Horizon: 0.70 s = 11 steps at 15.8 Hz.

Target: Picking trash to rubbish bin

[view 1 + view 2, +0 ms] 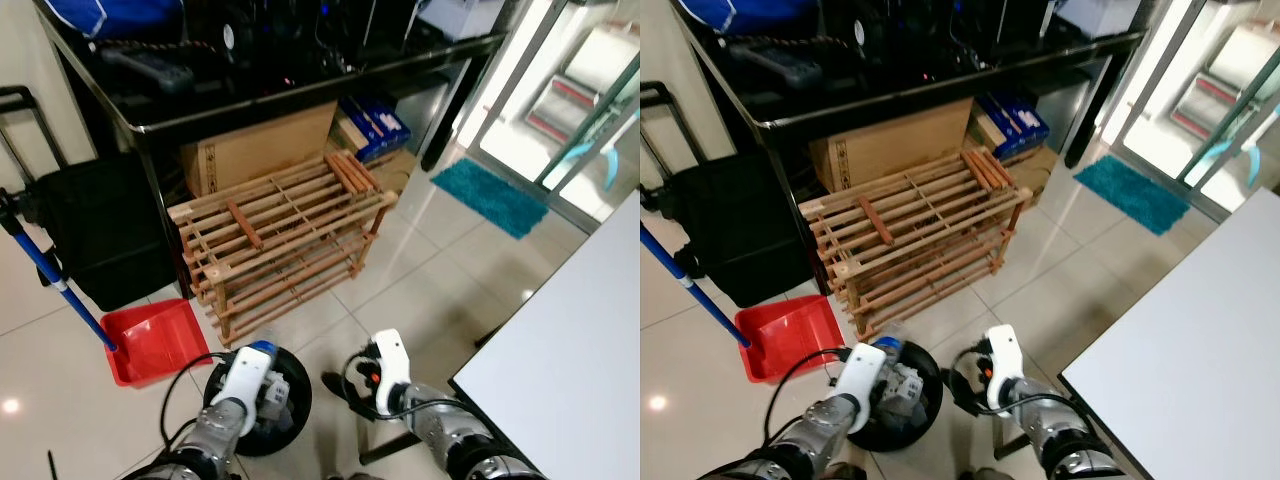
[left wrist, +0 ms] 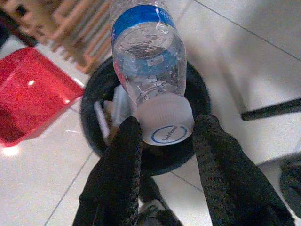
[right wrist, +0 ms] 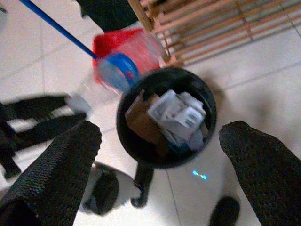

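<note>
Left tool (image 2: pixel 162 141) pinches clear plastic water bottle (image 2: pixel 149 61) by cap over round black bin (image 3: pixel 167 117); right tool (image 3: pixel 160 155) wide. Risk: bottle may tip, miss rim.

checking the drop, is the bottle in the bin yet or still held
Still held: the left gripper pinches the bottle by its white cap, above the black bin.

Glossy pale tiled floor (image 1: pixel 440 250), wooden slatted rack (image 1: pixel 285 240), black desk (image 1: pixel 300 85), teal mat (image 1: pixel 490 195), white table (image 1: pixel 570 350)
</note>
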Motion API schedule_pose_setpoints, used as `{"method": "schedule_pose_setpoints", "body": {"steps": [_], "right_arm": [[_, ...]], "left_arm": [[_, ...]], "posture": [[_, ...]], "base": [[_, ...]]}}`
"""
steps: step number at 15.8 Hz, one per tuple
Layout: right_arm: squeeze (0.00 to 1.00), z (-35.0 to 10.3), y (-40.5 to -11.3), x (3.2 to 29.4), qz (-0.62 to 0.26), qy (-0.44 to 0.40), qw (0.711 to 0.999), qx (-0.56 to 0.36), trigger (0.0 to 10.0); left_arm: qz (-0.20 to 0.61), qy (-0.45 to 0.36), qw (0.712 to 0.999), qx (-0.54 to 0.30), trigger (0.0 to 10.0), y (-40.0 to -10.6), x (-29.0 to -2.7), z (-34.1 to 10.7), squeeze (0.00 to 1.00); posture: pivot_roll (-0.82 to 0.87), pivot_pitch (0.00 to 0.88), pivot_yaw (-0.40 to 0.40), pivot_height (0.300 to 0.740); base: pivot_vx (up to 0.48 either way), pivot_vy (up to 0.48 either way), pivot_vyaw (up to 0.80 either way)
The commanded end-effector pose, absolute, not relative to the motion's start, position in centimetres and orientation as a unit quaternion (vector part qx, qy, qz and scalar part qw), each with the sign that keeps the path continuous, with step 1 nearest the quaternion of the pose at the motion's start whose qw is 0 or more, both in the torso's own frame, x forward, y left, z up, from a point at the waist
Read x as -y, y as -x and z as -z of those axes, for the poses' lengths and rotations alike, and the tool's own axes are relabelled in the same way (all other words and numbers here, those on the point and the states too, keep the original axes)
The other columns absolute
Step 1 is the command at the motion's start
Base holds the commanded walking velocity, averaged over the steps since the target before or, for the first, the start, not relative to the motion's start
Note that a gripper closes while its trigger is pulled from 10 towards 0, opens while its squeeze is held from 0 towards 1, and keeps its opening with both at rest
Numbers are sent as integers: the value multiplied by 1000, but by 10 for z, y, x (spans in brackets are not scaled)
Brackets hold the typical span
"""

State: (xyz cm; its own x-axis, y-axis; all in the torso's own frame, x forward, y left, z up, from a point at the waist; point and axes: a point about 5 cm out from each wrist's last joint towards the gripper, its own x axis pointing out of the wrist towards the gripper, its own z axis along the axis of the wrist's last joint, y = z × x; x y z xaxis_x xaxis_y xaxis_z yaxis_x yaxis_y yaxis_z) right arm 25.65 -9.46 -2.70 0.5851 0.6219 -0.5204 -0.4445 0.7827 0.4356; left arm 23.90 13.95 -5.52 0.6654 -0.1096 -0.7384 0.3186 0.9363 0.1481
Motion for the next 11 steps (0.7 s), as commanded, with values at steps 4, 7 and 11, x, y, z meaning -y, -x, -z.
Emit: {"method": "schedule_pose_setpoints", "body": {"steps": [4, 7, 11], "right_arm": [[0, 19, -262, 91, -305, -156, 886, -313, 10000], [0, 17, -263, 90, -309, -160, 886, -308, 10000], [0, 18, -260, 90, -311, -162, 884, -310, 10000]], "left_arm": [[157, -127, 896, -396, 10000, -235, -125, 58, 0], [156, -131, 894, -398, 10000, -233, -127, 59, 0], [155, -135, 891, -404, 10000, -231, -130, 60, 1000]], "posture": [[-146, 180, -153, 740], [-143, 184, -152, 740], [-141, 182, -148, 740]], "base": [[0, 0, 0], [0, 0, 0], [0, 0, 0]]}}
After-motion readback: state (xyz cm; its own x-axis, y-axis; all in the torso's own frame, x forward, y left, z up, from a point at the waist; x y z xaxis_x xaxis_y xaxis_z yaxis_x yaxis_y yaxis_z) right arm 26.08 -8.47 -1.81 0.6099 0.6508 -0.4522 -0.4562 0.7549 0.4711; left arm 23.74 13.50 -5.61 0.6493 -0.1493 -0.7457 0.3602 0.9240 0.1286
